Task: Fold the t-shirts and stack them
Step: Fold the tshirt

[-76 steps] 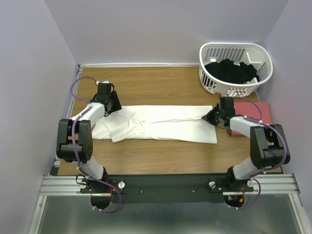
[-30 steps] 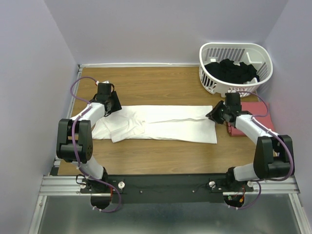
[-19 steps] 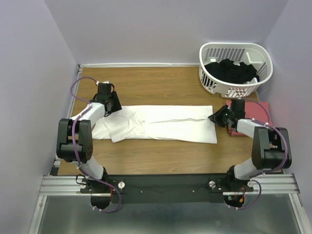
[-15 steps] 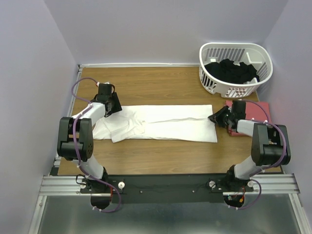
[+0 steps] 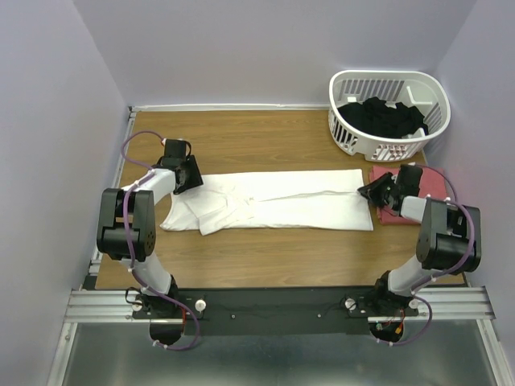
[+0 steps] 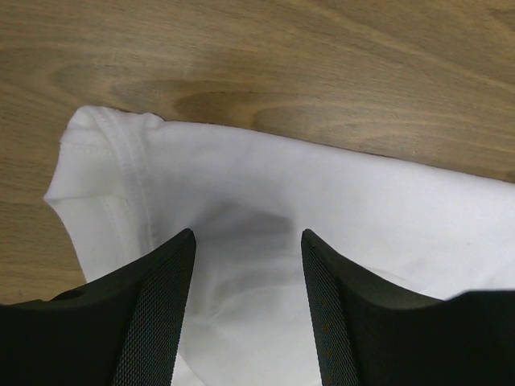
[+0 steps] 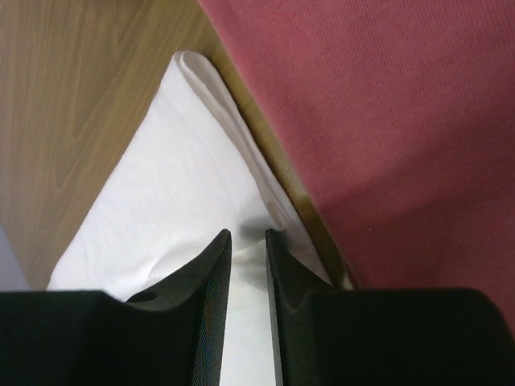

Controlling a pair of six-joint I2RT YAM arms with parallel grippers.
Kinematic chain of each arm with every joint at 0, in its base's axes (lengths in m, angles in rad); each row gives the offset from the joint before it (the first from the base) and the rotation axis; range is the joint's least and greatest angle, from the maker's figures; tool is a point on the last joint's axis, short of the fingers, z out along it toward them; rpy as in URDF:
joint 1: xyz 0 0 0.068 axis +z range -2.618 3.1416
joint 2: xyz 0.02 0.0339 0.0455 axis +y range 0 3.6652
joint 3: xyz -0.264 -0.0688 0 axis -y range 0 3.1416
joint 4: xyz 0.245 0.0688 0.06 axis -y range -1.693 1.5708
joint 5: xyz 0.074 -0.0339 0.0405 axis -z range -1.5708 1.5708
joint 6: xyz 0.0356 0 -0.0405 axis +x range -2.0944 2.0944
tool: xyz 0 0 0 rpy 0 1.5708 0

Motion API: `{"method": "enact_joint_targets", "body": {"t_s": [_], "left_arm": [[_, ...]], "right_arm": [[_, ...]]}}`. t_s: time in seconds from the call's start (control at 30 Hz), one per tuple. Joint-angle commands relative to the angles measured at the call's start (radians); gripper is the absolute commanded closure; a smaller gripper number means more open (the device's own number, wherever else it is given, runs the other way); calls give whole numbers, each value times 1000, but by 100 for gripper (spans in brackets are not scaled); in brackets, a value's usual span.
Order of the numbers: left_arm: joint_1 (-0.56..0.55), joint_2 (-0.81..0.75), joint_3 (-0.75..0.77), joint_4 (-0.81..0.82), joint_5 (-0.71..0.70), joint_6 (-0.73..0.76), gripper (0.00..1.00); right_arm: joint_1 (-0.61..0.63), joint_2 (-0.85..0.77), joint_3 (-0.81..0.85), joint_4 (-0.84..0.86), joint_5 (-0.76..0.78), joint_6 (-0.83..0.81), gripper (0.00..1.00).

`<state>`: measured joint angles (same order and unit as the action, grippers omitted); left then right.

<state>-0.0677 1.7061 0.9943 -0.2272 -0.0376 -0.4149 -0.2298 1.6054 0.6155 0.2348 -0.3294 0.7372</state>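
One white t-shirt (image 5: 282,205) gets pulled flat: the right tool (image 7: 248,237) is at its right edge, slightly open, while the left tool (image 6: 248,241), spread apart, sits over the other end.

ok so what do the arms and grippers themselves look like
The left arm and right arm have white links, chunky black joint housings and purple cables looped alongside. The left gripper and right gripper are black with two tapering fingers; the left one's fingers show a fine mesh texture.

No text or label is legible anywhere.
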Motion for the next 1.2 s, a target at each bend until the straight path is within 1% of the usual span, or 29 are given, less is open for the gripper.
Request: {"method": "enact_joint_targets", "body": {"t_s": [0.0, 0.03, 0.17, 0.23, 0.33, 0.37, 0.4, 0.47, 0.5, 0.57, 0.67, 0.73, 0.83, 0.87, 1.0, 1.07, 1.13, 1.17], "left_arm": [[-17, -66, -3, 5, -1, 4, 36], [-24, -86, -12, 3, -14, 1, 35], [-37, -186, -71, 2, -51, -38, 34], [-34, -194, -83, 2, -97, -56, 35], [-3, -178, -83, 11, -82, -77, 39], [12, -172, -82, 22, -53, -78, 39], [17, -151, -72, 38, -44, -76, 39], [17, -119, -50, 37, -24, -73, 39], [17, -85, -37, 37, -18, -73, 39], [17, -48, -14, 37, -10, -79, 41], [29, -1, 6, 32, -54, -88, 44], [60, 21, 13, 26, -64, -93, 46], [132, 56, 24, 28, -39, -91, 46], [140, 67, 30, 29, -36, -90, 46], [154, 87, 78, 20, -19, -84, 46], [152, 89, 101, -1, 19, -78, 42], [151, 46, 109, -23, 62, -82, 39], [144, -17, 104, -33, 64, -87, 37]], "right_arm": [[-8, -71, 59, -143, -12, -110, 69], [-8, -111, 70, -153, -29, -122, 68], [7, -179, 96, -158, -141, -113, 66], [38, -182, 107, -154, -167, -107, 66], [70, -168, 95, -59, -232, -87, 66], [81, -161, 90, -31, -243, -72, 66], [84, -138, 76, 19, -261, -49, 65], [86, -111, 60, 69, -269, -29, 65], [86, -95, 50, 111, -267, -19, 65], [86, -43, 36, 132, -260, -16, 65], [84, 17, 21, 135, -203, -24, 65], [75, 62, 13, 136, -172, -39, 65], [54, 111, -2, 136, -137, -42, 66], [49, 119, -11, 138, -129, -39, 66], [30, 120, -29, 138, -88, -16, 66], [32, 100, -28, 133, -94, -28, 66], [30, 54, 4, 97, -120, -61, 64], [33, 36, 22, 74, -126, -73, 63]]}}
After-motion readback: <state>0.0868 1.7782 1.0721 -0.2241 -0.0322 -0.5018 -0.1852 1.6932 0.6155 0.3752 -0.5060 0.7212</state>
